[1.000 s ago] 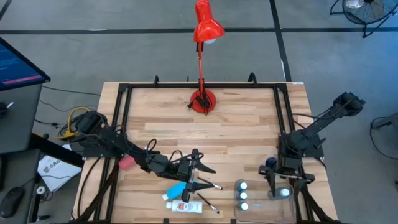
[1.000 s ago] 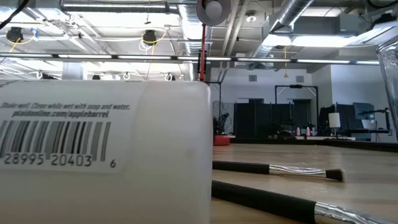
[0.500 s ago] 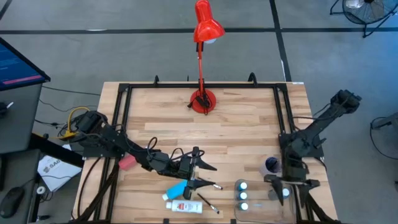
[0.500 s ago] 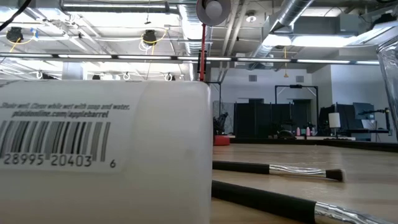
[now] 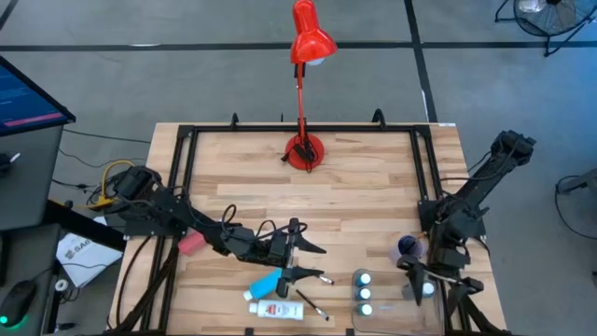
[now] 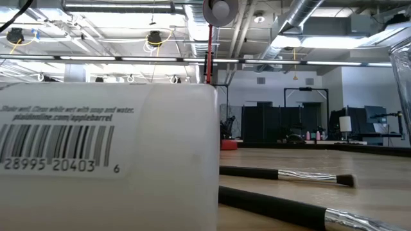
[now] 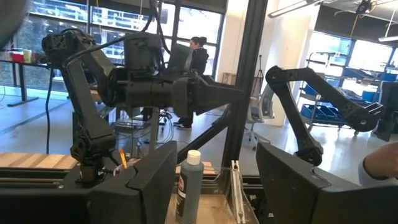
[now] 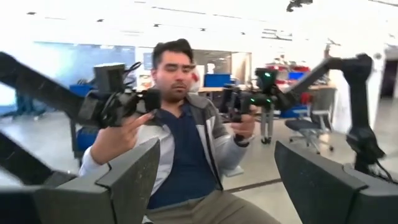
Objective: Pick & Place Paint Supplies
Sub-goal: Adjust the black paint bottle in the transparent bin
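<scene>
Low view: white bottle [image 6: 109, 160] label reads "28995 20403".

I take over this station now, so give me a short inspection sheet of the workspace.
Surface: wooden table, black frame round it.
Job's things: blue tube and white tube near the front edge; brush beside them; four capped bottles front right.
Clutter: red lamp at the back; lilac cup.
Hands: left hand open above the tubes; right hand open at front right.
Cables: yellow and black bundle off the left edge.
Surroundings: seated person facing the right wrist camera.
</scene>
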